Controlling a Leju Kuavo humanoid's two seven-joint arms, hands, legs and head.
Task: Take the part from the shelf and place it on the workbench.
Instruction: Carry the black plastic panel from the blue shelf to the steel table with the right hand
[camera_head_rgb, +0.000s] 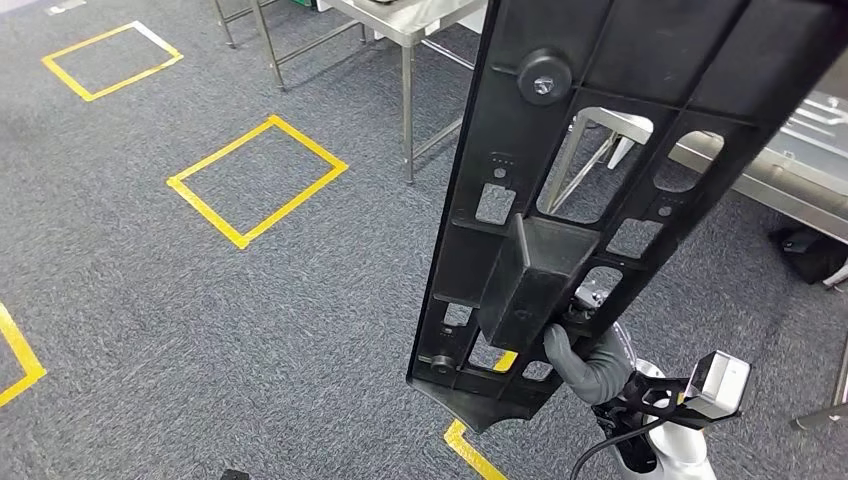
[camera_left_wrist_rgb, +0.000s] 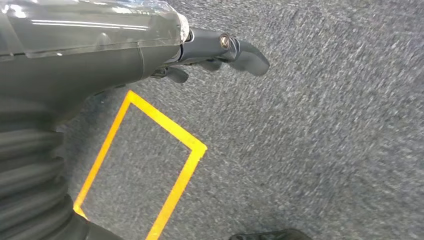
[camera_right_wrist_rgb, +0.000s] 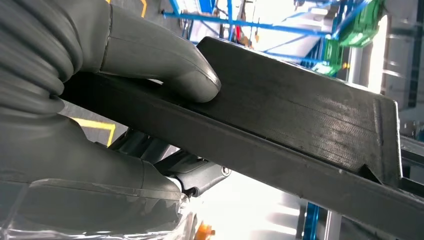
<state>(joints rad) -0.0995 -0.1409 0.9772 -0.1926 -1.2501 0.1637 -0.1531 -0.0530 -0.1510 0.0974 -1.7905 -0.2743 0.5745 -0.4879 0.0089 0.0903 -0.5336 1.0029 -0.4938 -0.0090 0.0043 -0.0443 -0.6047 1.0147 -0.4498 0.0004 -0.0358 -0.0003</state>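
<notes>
Evenly and softly lit from overhead in the head view; sharp across the speckled grey carpet floor, with faint shadows under the steel-legged metal workbench. Dull sheen along the long black ribbed plastic part.

Streaked with motion blur across the carpet in the left wrist view; white glare on the clear glossy cover over the left hand.

Blown out to white behind the part in the right wrist view; soft, out of focus on the near grey thumb of the right hand.
</notes>
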